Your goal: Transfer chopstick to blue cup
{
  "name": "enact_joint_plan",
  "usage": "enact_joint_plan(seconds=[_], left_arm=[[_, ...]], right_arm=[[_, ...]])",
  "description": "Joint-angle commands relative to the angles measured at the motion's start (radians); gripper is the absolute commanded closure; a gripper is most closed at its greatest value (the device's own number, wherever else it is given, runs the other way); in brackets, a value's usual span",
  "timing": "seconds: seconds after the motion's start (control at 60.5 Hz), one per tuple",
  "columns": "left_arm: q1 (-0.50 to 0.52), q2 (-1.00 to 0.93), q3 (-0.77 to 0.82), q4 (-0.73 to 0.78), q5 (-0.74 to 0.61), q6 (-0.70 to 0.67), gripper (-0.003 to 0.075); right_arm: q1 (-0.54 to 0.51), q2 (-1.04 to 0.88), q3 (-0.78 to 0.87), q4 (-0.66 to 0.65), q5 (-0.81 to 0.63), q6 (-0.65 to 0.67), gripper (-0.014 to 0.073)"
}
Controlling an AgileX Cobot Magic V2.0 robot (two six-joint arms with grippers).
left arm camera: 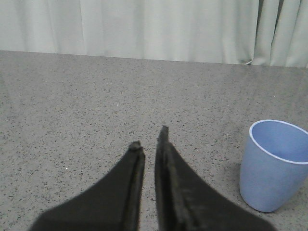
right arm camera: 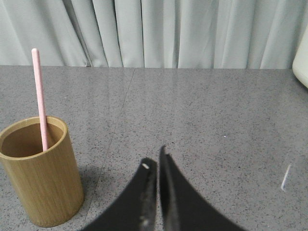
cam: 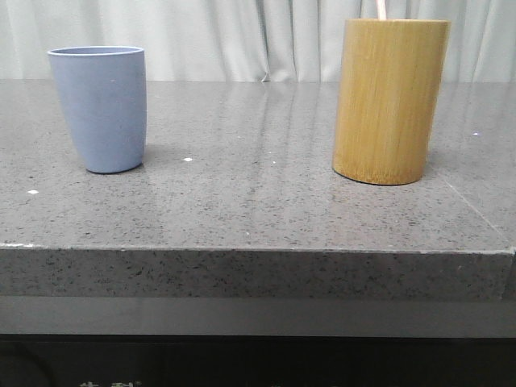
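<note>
A pale pink chopstick stands upright in the tan bamboo holder; only its tip shows above the holder in the front view. The blue cup stands empty on the left of the grey counter; it also shows in the left wrist view. My left gripper is shut and empty, hovering over the counter beside the cup. My right gripper is shut and empty, apart from the holder. Neither gripper shows in the front view.
The grey speckled stone counter has its front edge near the camera. Pale curtains hang behind it. A cream-white object shows at the edge of the right wrist view.
</note>
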Motion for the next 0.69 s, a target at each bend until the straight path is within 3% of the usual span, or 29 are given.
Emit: enact_joint_plan(seconds=[0.0,0.066,0.149,0.198,0.43,0.677], left_arm=[[0.000,0.010,-0.039,-0.003,-0.094,0.002,0.0391],[0.000,0.010,-0.039,-0.003,-0.094,0.002,0.0205],[0.000,0.010,-0.039,-0.003,-0.094,0.002,0.0069],[0.000,0.010,-0.039,-0.003,-0.094,0.002,0.0032],[-0.023,0.031,-0.070,-0.017,-0.056,0.040,0.0062],[-0.153,0.291,-0.372,-0.017,0.160,0.116,0.0062]], right_arm=[[-0.004,0.010,-0.036,0.001,-0.067,-0.005,0.0325],[-0.004,0.010,-0.036,0.001,-0.063,-0.005,0.0117],[-0.004,0.010,-0.036,0.001,-0.058,-0.005,-0.0059],[-0.004,0.010,-0.036,0.001,-0.058,-0.005,-0.0036],[-0.004,0.010,-0.036,0.001,-0.058,-0.005,-0.0018],[-0.004,0.010,-0.036,0.001,-0.058,-0.005,-0.0018]])
